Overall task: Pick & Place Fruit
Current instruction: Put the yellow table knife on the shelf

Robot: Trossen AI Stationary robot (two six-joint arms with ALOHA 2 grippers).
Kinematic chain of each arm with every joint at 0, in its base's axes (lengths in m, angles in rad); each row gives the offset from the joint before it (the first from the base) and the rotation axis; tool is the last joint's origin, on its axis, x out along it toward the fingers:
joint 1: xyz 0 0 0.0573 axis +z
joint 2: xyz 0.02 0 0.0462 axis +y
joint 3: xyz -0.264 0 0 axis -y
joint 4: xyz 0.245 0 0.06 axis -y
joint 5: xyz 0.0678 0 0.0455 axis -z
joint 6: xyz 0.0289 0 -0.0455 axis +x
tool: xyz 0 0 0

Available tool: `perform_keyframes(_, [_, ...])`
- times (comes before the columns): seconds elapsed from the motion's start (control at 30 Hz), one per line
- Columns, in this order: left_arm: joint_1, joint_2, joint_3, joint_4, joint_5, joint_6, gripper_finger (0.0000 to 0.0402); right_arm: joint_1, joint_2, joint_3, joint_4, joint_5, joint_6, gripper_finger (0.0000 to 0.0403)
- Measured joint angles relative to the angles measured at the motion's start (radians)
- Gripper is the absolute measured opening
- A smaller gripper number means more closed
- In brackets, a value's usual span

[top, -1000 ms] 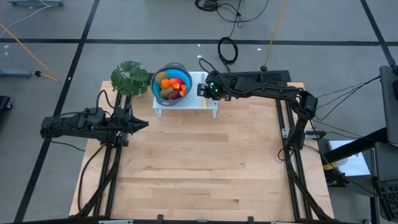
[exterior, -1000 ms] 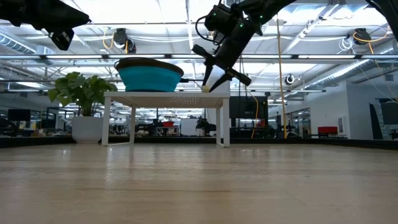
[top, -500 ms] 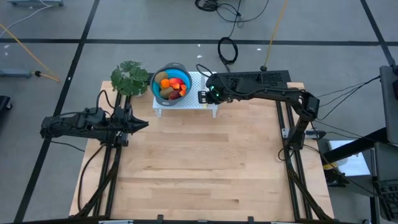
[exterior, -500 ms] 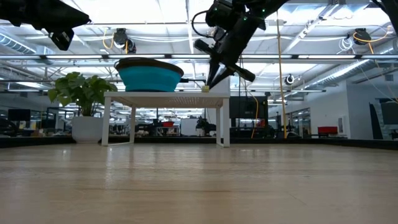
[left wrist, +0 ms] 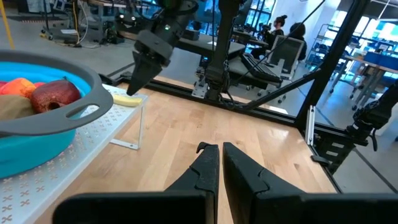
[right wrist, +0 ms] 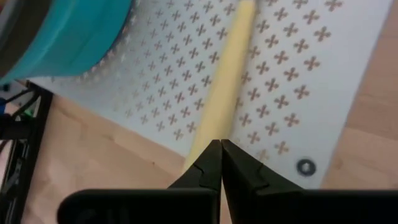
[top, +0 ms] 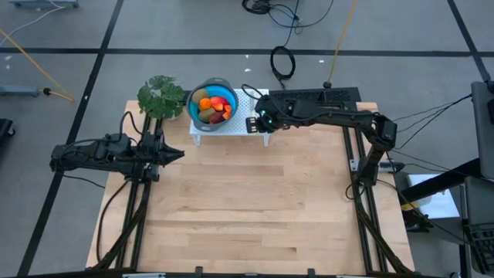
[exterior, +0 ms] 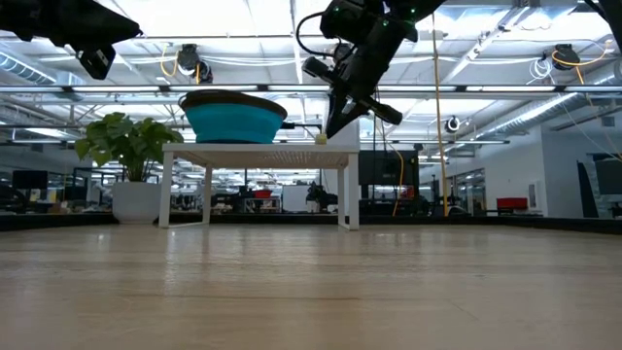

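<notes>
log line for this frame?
right gripper: shut, over banana on white stand | left gripper: shut, idle | other fruit: in blue bowl

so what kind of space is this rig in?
Looks like an open robotics lab or workshop floor. The low view shows exposed ceiling lights and workbenches behind the wooden table; the left wrist view shows people at desks; cables lie on the concrete floor.

no text, label, brand, number or sign can be read in any view.
</notes>
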Motion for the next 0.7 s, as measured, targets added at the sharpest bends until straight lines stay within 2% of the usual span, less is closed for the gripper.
perform_keyframes(0.7, [0.0, 0.0, 0.0, 0.0, 0.0, 0.0, 0.0019, 0.022, -0.009, 0.0, -0.017, 0.0, 0.0, 0.0001])
